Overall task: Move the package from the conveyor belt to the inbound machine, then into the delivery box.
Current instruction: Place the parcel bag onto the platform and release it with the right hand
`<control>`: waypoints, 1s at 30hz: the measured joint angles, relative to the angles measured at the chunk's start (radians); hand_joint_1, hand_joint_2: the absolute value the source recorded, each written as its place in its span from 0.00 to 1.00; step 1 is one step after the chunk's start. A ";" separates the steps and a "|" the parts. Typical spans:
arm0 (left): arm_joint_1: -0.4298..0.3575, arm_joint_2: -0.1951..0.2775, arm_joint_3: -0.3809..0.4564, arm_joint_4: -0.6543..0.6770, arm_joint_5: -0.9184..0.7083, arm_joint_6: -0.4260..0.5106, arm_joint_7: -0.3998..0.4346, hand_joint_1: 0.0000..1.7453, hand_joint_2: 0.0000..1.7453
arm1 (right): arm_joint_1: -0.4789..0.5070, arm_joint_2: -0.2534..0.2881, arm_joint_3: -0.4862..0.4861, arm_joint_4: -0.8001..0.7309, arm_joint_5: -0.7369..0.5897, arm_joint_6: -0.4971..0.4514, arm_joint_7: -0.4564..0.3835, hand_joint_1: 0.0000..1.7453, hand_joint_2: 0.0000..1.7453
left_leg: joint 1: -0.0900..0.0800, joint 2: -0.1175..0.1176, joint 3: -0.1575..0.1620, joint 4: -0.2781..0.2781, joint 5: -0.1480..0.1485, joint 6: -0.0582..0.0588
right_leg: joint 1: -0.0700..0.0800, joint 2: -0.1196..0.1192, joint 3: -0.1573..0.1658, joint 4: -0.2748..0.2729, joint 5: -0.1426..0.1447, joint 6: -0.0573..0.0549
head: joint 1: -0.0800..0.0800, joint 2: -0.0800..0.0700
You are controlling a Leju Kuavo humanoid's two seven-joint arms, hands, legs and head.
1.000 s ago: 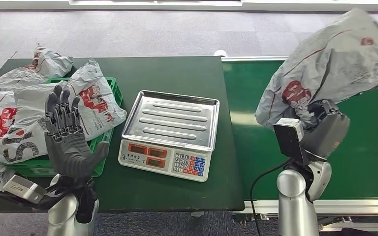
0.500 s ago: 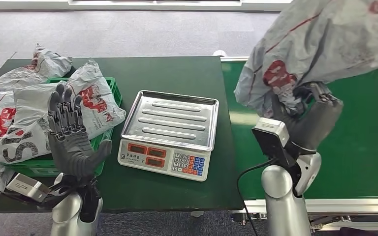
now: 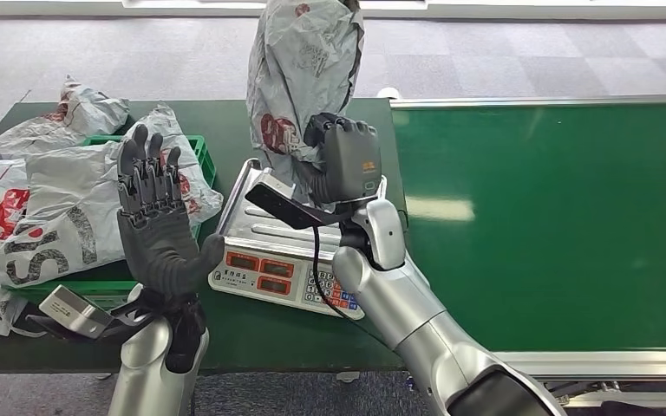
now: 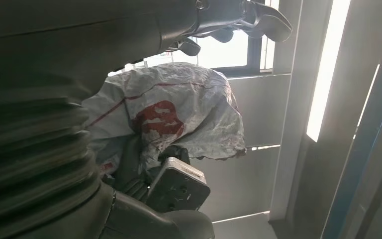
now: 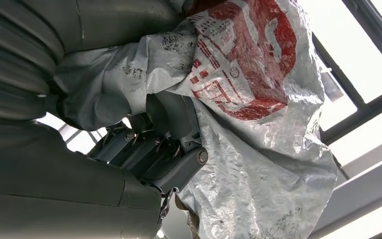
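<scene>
My right hand (image 3: 340, 160) grips the lower end of a grey plastic package with red print (image 3: 302, 61) and holds it upright above the back of the scale's steel tray (image 3: 312, 212). The same package (image 5: 258, 99) fills the right wrist view, with my dark fingers (image 5: 171, 144) clamped into its folds, and it also appears in the left wrist view (image 4: 174, 119). My left hand (image 3: 152, 221) is raised in front of the green crate (image 3: 195, 152), palm toward the head camera, fingers straight and apart, holding nothing. The green conveyor belt (image 3: 555, 208) lies to the right.
The scale (image 3: 290, 277) with its keypad sits mid-table. Several grey and red packages (image 3: 61, 195) pile in and around the green crate at the left. The dark green table (image 3: 329, 121) ends at the belt's metal rim. Grey floor lies beyond.
My right arm has swung left from over the conveyor belt, carrying the package to above the scale tray. My left hand has risen a little and shifted right.
</scene>
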 joint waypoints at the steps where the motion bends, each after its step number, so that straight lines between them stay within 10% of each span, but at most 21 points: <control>1: -0.001 0.000 0.000 0.003 0.000 0.000 0.000 0.00 1.00 | -0.005 0.001 0.006 0.013 0.000 0.000 0.000 1.00 1.00 | 0.000 0.000 0.000 0.000 0.000 0.000 | 0.000 0.000 0.000 0.000 0.000 0.000 | 0.000 0.000; 10: -0.004 0.001 0.000 0.013 0.003 0.017 0.000 0.00 1.00 | -0.032 0.003 0.046 0.086 -0.005 0.010 0.012 1.00 1.00 | 0.000 0.000 0.000 0.000 0.000 0.000 | 0.000 0.000 -0.001 0.000 0.000 0.000 | 0.000 0.000; 12: -0.004 0.002 0.000 0.013 0.003 0.019 -0.001 0.00 1.00 | -0.035 0.003 0.052 0.096 -0.009 0.010 0.013 0.50 1.00 | 0.000 0.000 0.000 0.000 0.000 0.000 | 0.000 0.000 -0.001 0.000 0.000 0.000 | 0.000 0.000; 14: -0.004 0.003 0.000 0.013 0.002 0.023 -0.001 0.00 1.00 | -0.037 0.003 0.058 0.106 -0.015 0.010 0.017 0.00 0.50 | 0.000 0.000 0.000 0.000 0.000 0.000 | 0.000 0.000 -0.001 0.000 0.000 0.000 | 0.000 0.000; 16: -0.002 0.005 0.000 0.011 0.000 0.029 -0.001 0.00 1.00 | -0.042 0.003 0.063 0.120 -0.018 0.013 0.034 0.00 0.00 | 0.000 0.000 0.000 0.000 0.000 0.000 | 0.000 0.000 -0.001 0.000 0.000 0.000 | 0.000 0.000; 30: 0.033 0.026 -0.020 -0.007 -0.012 0.054 -0.001 0.00 1.00 | -0.074 0.001 0.077 0.201 -0.020 0.065 0.073 0.00 0.00 | 0.000 0.000 -0.001 0.000 0.000 0.000 | 0.000 0.000 -0.001 0.000 0.000 0.000 | 0.000 0.000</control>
